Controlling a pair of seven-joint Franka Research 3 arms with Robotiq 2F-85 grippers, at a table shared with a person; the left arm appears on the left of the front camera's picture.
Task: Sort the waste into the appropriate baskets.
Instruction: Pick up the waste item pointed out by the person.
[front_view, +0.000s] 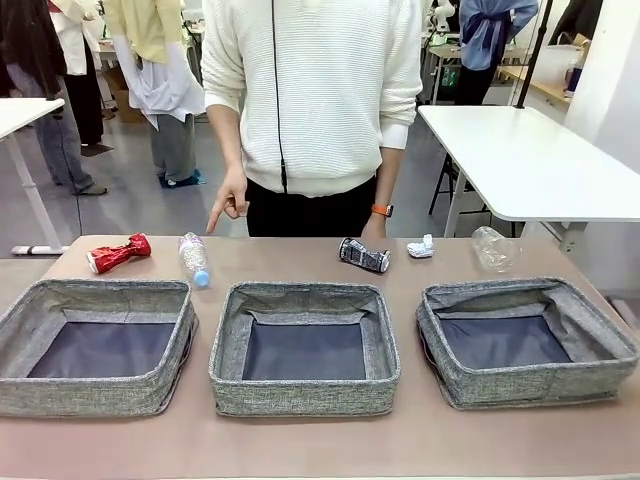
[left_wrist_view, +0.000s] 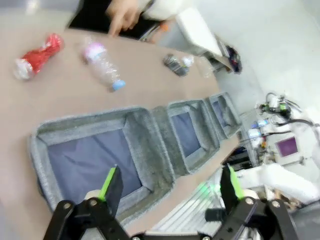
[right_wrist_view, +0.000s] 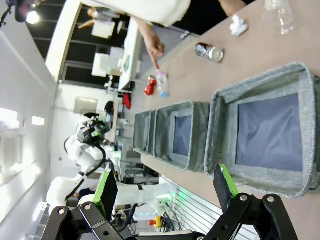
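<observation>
Three grey woven baskets stand in a row: left (front_view: 20, 325), middle (front_view: 225, 345), right (front_view: 610, 345). Behind them on the table lie a crushed red can (front_view: 118, 253), a clear bottle with a blue cap (front_view: 193, 259), a crushed black-silver can (front_view: 364, 255), a white tissue wad (front_view: 421, 246) and crumpled clear plastic (front_view: 492, 248). A person's hand (front_view: 230, 200) points down near the bottle. My left gripper (left_wrist_view: 170, 187) hangs open short of the left basket (left_wrist_view: 150, 135). Short of the right basket (right_wrist_view: 220, 135) my right gripper (right_wrist_view: 165, 187) is open too.
The person in a white sweater (front_view: 315, 90) stands at the far table edge. A white table (front_view: 530, 160) is behind on the right. Bare brown tabletop (front_view: 300, 440) runs in front of the baskets.
</observation>
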